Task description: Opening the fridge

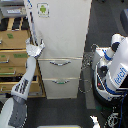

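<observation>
The white-and-grey fingers [35, 48] sit at the tall white fridge's [62, 30] left door edge; clenched or released, I cannot tell; a shallow hold could slip off when pulling.

Working arm [22, 85]: white shell panels over dark grey/black segments, forearm tapering toward the wrist, dark joint band near the lower part. Small dark markings on the forearm shell, too blurred to read. Gripper [35, 48] white/pale grey, blocky, with short pale fingers; detail soft. At the exterior view's right, the robot body [116, 70]: bulky rounded white casing, blue lettering on the side panel, reading "fetch", blue trim strip along the lower edge. White cylindrical shoulder or upper-arm part [114, 45] above it with a dark band. Black cables [92, 62] loop beside the casing; dark base underneath.
</observation>
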`<state>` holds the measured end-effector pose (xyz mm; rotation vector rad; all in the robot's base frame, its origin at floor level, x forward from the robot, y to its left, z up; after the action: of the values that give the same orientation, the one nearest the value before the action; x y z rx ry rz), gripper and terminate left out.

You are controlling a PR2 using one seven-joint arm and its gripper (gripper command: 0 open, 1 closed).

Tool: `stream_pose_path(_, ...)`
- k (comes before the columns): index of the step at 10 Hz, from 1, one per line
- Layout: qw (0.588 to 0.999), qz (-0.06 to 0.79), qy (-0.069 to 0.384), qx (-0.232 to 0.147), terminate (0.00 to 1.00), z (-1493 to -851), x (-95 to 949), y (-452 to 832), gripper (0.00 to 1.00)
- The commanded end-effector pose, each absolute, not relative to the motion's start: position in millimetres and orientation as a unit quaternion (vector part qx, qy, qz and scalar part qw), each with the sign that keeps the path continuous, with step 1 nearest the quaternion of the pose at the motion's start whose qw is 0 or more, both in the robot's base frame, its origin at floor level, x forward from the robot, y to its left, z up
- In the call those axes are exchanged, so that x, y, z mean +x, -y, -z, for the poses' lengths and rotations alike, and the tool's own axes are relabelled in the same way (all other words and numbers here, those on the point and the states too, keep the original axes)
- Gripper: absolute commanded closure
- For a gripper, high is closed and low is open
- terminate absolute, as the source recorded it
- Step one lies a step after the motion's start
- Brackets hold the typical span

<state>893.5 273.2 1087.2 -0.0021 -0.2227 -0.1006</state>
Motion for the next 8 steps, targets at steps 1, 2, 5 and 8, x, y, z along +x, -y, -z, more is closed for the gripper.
stream_pose_path(1,0.995,-0.010,0.092,-0.021,0.00,-1084,934,-311,0.00)
stream_pose_path(2,0.995,-0.016,0.088,-0.036,0.00,-1080,937,-320,0.00)
stream_pose_path(5,0.993,0.021,0.067,-0.096,0.00,-1066,931,-319,1.00)
stream_pose_path(8,0.992,0.035,0.070,-0.098,0.00,-1068,932,-308,1.00)
